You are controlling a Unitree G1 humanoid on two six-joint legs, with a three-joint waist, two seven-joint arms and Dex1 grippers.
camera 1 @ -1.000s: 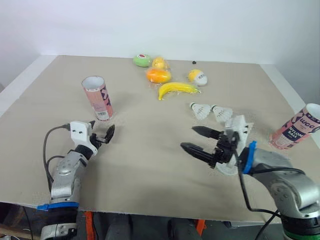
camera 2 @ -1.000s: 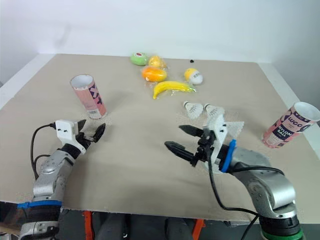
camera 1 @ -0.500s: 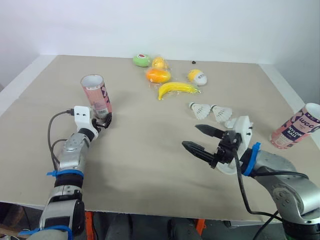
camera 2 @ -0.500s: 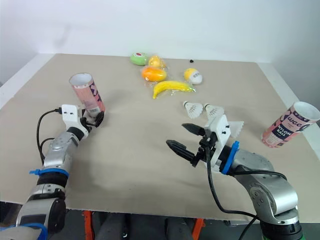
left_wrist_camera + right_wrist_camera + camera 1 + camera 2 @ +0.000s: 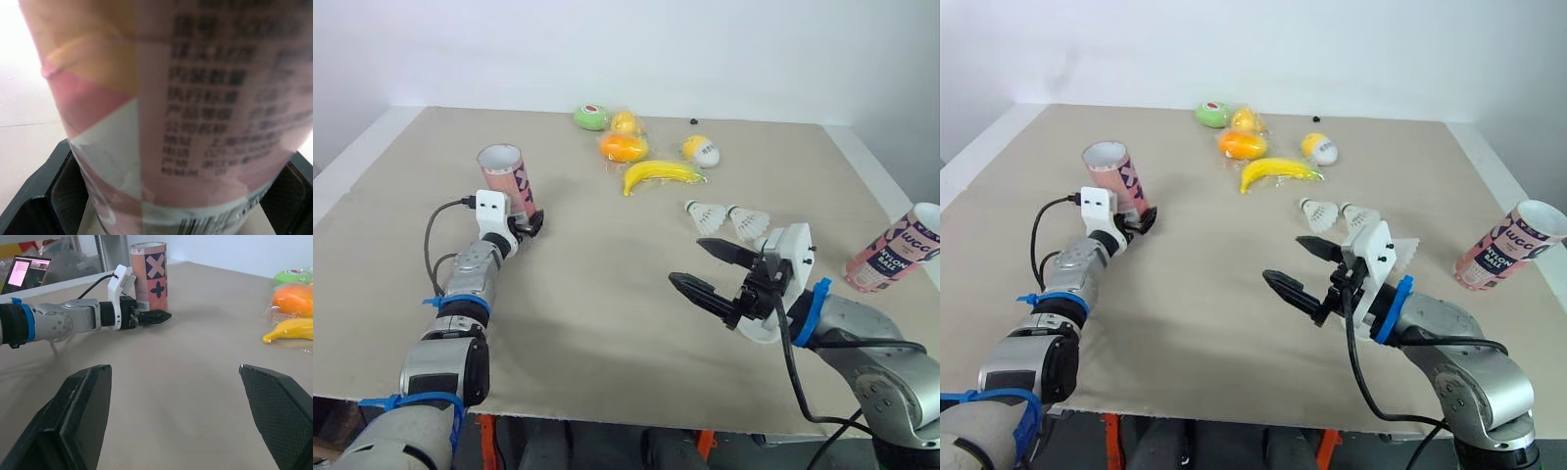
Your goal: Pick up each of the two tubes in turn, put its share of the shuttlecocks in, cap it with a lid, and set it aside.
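Observation:
A pink and white tube [image 5: 507, 181] stands upright and uncapped at the left of the table. My left gripper [image 5: 527, 223] is at its base, open, and the tube [image 5: 195, 122] sits between its two fingers [image 5: 63, 191]. My right gripper [image 5: 689, 262] hovers open and empty over the table's front right part. Two white shuttlecocks [image 5: 705, 214] [image 5: 747, 221] lie just beyond it. The second pink tube [image 5: 896, 250] stands at the far right edge. A white disc [image 5: 760, 330] lies under my right wrist.
At the back middle lie a banana [image 5: 661, 174], an orange fruit [image 5: 624, 148], a green fruit [image 5: 591, 117], a yellow fruit [image 5: 625, 122] and a yellow and white ball-like object [image 5: 701, 151]. The tan table [image 5: 597, 294] is bare between my arms.
My left arm has reached forward across the table until its gripper straddles the base of the left tube. The right gripper has stayed almost in place, still open.

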